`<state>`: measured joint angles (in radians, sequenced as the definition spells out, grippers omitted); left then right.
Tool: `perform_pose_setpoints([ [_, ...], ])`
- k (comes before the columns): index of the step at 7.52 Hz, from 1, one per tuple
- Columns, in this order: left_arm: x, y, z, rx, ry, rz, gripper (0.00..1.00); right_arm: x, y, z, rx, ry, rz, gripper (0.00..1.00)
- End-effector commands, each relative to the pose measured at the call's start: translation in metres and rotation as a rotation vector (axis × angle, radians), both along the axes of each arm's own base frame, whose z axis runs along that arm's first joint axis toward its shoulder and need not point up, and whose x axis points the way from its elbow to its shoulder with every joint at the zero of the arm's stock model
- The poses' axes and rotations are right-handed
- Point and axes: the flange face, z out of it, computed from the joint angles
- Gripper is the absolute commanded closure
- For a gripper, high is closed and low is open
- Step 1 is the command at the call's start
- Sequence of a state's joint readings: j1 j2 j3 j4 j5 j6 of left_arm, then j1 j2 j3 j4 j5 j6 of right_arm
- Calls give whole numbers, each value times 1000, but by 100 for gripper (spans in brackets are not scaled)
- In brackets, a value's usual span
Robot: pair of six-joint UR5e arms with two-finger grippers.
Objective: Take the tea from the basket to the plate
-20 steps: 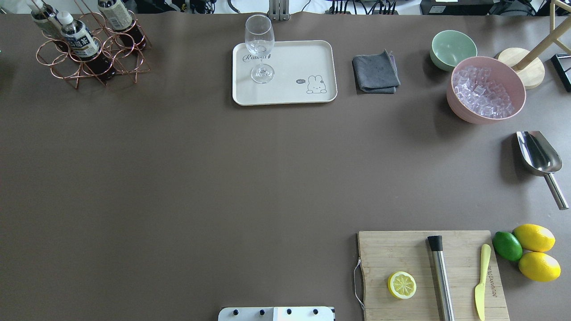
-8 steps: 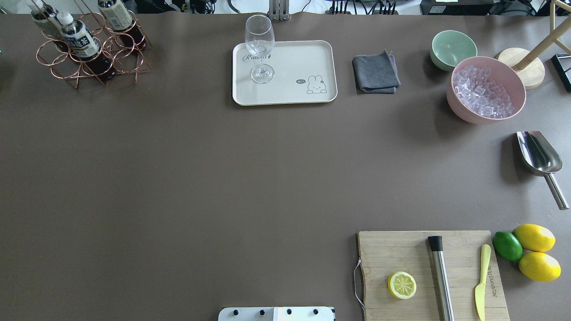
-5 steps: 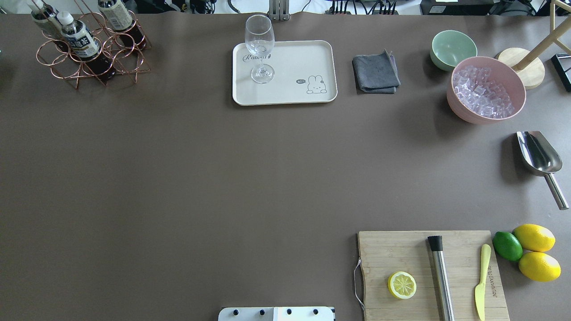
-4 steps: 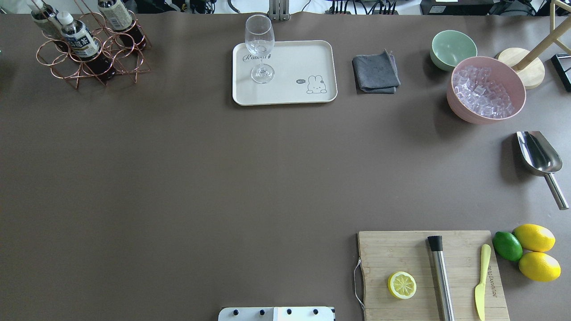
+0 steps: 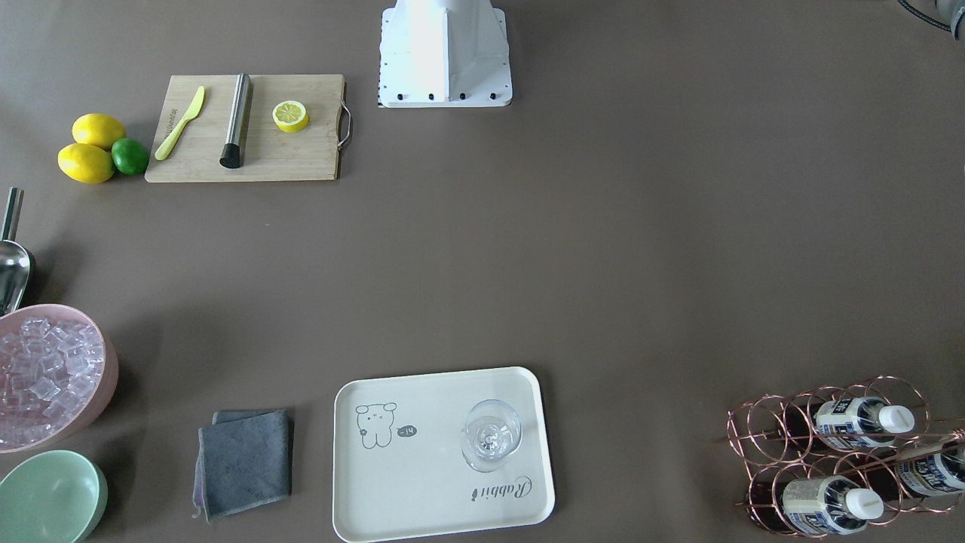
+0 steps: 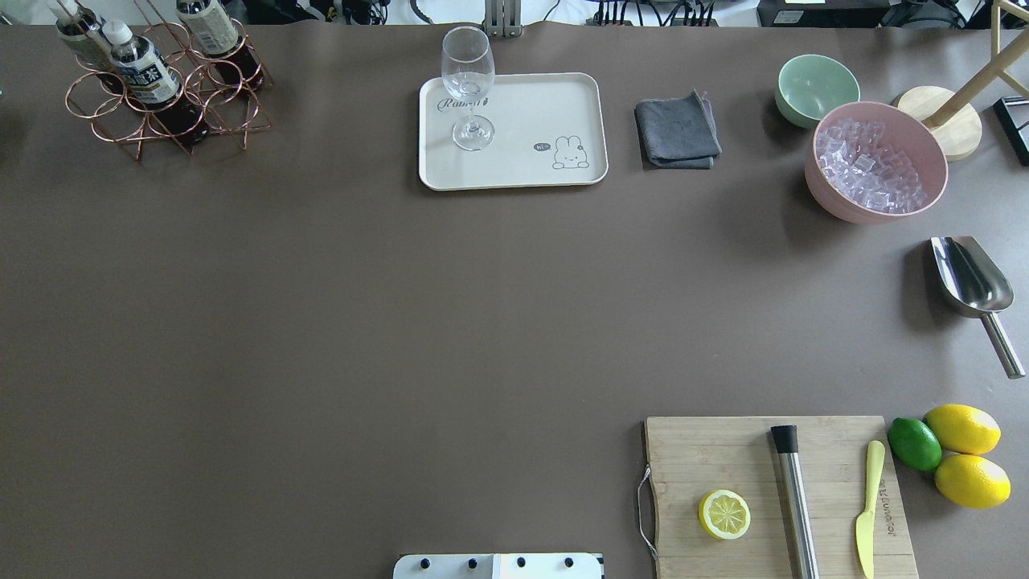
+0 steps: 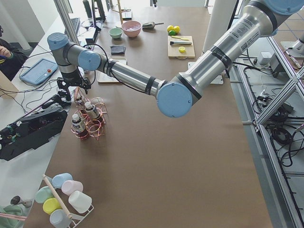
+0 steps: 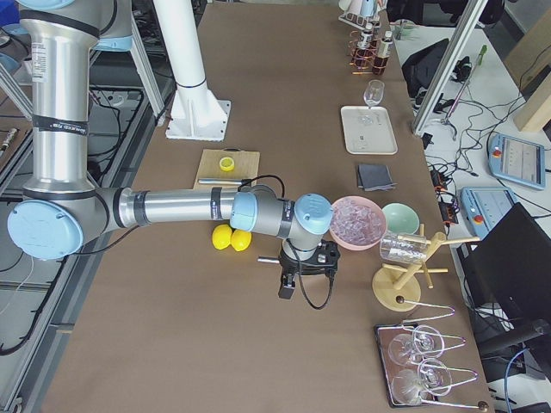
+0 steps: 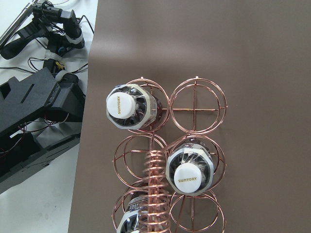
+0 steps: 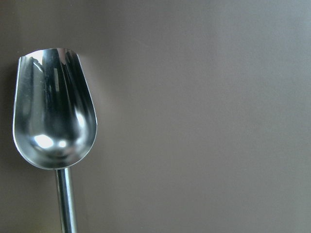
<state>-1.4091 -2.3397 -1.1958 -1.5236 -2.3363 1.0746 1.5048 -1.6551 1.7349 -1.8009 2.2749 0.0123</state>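
Note:
Three tea bottles stand in the copper wire basket (image 6: 165, 96) at the table's far left corner: one at the front (image 6: 143, 71), one behind it (image 6: 207, 26), one at the edge (image 6: 76, 24). The left wrist view looks straight down on the basket (image 9: 194, 104) and on two white caps (image 9: 122, 104) (image 9: 188, 178); the third bottle is partly hidden by the twisted handle. My left gripper (image 7: 73, 92) hangs over the basket's far end; it is open. The cream plate (image 6: 539, 121) holds a wine glass (image 6: 468, 80). My right gripper (image 8: 287, 291) hovers over the steel scoop (image 10: 53, 109); it is open.
A grey cloth (image 6: 677, 130), green bowl (image 6: 816, 87) and pink bowl of ice (image 6: 876, 161) stand right of the plate. A cutting board (image 6: 776, 494) with lemon half, muddler and knife, plus lemons and a lime (image 6: 914, 443), lies front right.

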Motion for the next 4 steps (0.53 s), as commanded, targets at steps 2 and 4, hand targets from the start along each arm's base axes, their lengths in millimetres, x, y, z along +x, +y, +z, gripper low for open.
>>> perform_pose_setpoints([
  [2,31,2,4,-28,5,11,35,0,-1,-1,1,-2,0,1],
  [4,30,0,-2,-17,8,12,100,0,-1,-1,1,-2,0,1],
])
